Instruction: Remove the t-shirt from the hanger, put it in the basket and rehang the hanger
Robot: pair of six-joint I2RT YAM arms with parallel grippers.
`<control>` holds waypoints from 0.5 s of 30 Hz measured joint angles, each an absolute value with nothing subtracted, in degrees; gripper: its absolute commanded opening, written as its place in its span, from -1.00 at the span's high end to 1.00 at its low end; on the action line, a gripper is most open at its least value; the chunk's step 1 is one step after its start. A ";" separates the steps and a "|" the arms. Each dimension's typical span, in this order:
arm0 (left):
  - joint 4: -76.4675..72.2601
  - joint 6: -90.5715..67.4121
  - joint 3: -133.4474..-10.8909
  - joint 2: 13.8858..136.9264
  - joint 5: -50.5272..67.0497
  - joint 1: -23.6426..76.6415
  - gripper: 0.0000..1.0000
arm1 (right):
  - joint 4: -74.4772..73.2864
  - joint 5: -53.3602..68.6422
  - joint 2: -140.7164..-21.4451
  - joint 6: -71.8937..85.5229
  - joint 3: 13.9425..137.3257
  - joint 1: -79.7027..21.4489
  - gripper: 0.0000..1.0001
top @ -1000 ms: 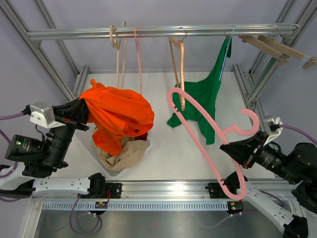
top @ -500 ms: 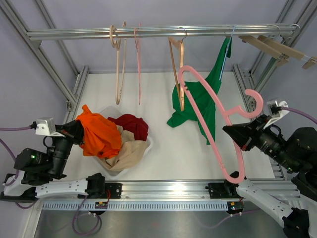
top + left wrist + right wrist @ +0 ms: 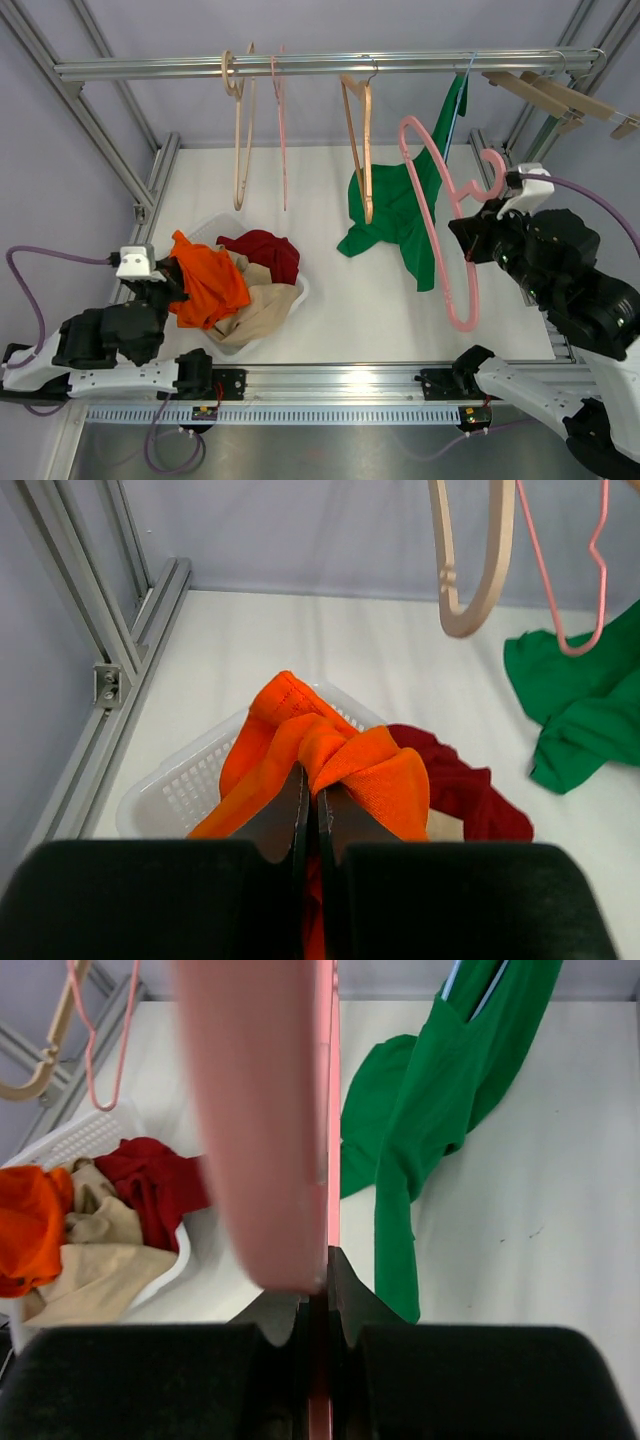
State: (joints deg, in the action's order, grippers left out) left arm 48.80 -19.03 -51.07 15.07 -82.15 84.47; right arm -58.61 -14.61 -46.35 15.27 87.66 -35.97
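Note:
My left gripper [image 3: 168, 285] is shut on the orange t-shirt [image 3: 205, 283], which lies bunched in the white basket [image 3: 298, 295] at the left; the wrist view shows the jaws pinching a fold of orange cloth [image 3: 340, 770]. My right gripper [image 3: 470, 238] is shut on a bare pink hanger [image 3: 440, 235] and holds it in the air at the right, hook up near the rail [image 3: 320, 66]; the hanger fills the right wrist view [image 3: 265, 1120]. No shirt is on the pink hanger.
The basket also holds a dark red garment [image 3: 262, 253] and a beige one [image 3: 262, 310]. A green shirt [image 3: 400, 200] hangs from a hanger at the rail's right. Wooden [image 3: 358, 130] and thin pink [image 3: 278, 120] empty hangers hang on the rail.
My left gripper has come down and back with the orange t-shirt into the basket. My right gripper has moved the pink hanger level toward the rail.

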 measured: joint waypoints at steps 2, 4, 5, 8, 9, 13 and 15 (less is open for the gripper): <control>52.29 -21.78 -50.96 18.06 -81.89 84.47 1.00 | -56.84 -16.19 -49.08 14.63 87.66 -35.97 1.00; 53.63 -23.90 -51.03 22.13 -81.52 84.47 1.00 | -54.78 -17.47 -52.42 13.96 87.66 -35.97 1.00; 54.17 -24.73 -51.03 24.21 -81.21 84.47 1.00 | -53.76 -17.85 -53.93 13.65 87.66 -35.97 1.00; 54.39 -27.40 -51.00 29.10 -79.15 84.18 1.00 | -51.00 -18.20 -58.46 12.86 87.66 -35.97 1.00; 54.06 -28.38 -50.96 29.45 -78.15 83.99 1.00 | -50.39 -18.20 -59.68 12.64 87.68 -35.97 1.00; 49.01 -32.97 -47.77 26.87 -75.57 82.67 1.00 | -48.99 -18.41 -63.24 12.14 89.01 -35.97 1.00; 48.95 -35.88 -45.54 25.36 -75.24 80.38 1.00 | -48.05 -18.28 -64.25 12.10 89.71 -35.97 1.00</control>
State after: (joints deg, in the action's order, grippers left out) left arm 48.95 -35.88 -45.54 25.36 -75.24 80.38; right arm -48.05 -18.28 -64.25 12.10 89.71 -35.97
